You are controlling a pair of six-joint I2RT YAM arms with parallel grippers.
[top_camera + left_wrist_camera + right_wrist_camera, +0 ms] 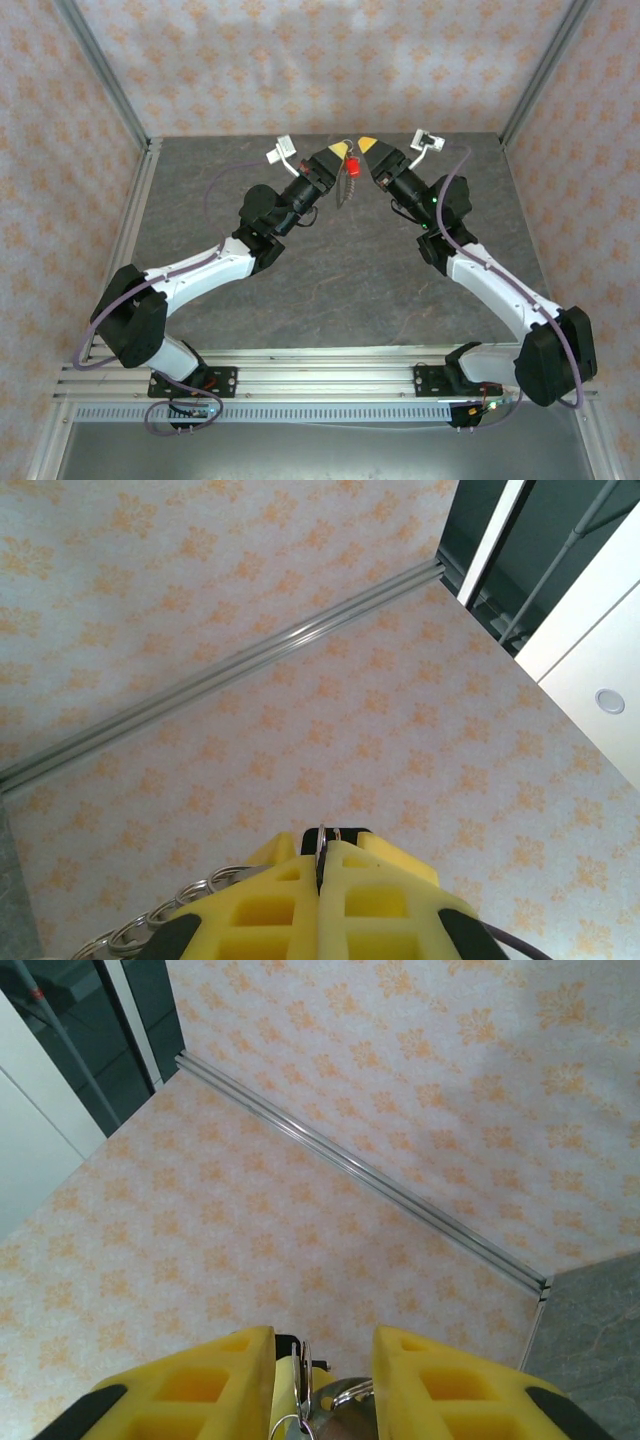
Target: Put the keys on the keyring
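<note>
Both arms are raised over the far middle of the table, tips almost meeting. My left gripper is shut on a thin metal ring of the keyring. More of its linked rings trail off to the left, and the chain hangs down. The red-headed key dangles just below the two tips. My right gripper has its jaws apart. Between them stand a thin ring and a silvery metal piece with a hole, which lies against the right finger.
The grey stone-patterned table lies well below both grippers. Patterned walls with aluminium frame posts close in the back and sides. A white wrist camera sits on the left arm and another on the right arm.
</note>
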